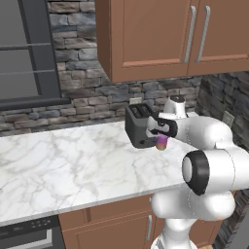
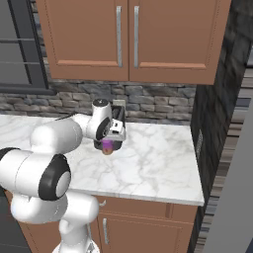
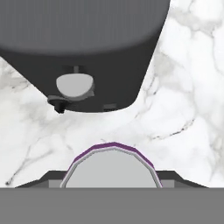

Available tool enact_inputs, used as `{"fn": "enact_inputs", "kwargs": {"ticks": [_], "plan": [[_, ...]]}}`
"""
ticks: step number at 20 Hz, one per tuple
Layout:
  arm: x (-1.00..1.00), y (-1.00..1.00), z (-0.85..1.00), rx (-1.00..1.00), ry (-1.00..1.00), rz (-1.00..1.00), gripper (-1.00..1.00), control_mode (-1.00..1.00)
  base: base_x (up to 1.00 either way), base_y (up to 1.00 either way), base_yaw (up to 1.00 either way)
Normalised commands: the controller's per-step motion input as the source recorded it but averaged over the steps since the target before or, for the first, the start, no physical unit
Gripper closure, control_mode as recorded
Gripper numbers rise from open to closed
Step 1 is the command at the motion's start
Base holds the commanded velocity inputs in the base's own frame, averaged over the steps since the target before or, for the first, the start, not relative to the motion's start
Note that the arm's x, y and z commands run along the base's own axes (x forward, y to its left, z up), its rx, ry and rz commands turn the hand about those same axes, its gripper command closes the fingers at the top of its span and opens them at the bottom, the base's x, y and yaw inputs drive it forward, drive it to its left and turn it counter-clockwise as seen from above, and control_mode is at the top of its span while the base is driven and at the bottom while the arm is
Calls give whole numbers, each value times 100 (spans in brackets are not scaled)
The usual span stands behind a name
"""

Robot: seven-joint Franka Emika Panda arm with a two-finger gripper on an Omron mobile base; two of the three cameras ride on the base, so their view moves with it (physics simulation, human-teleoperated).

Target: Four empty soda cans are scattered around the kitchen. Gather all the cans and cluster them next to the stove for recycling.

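One purple-pink soda can (image 1: pixel 162 142) with a yellowish base hangs at the centre of the left base view, just beside a boxy dark toaster (image 1: pixel 139 125) on the white, grey-veined marble counter (image 1: pixel 63 163). The gripper (image 1: pixel 162 137) sits over the can; the hand view shows the can's flat silver top (image 3: pixel 113 168) ringed in purple between the dark fingertips, so the jaws look closed partway around it. That view also reveals the toaster's rounded end with a pale knob. Rough stone backsplash (image 1: pixel 87 97) and smooth wooden cabinets (image 2: pixel 133 39) fill the upper frame of both base views.
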Motion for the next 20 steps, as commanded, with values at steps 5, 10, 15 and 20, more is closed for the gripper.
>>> {"fn": "enact_inputs", "kwargs": {"ticks": [5,10,15,20], "plan": [[-65,0,34,0,0,0,100,-100,0,0,0],[-56,5,36,0,0,0,100,-100,0,0,0],[-45,10,22,0,0,0,100,-100,0,0,0],[-36,10,25,0,0,0,100,-100,0,0,0]]}}
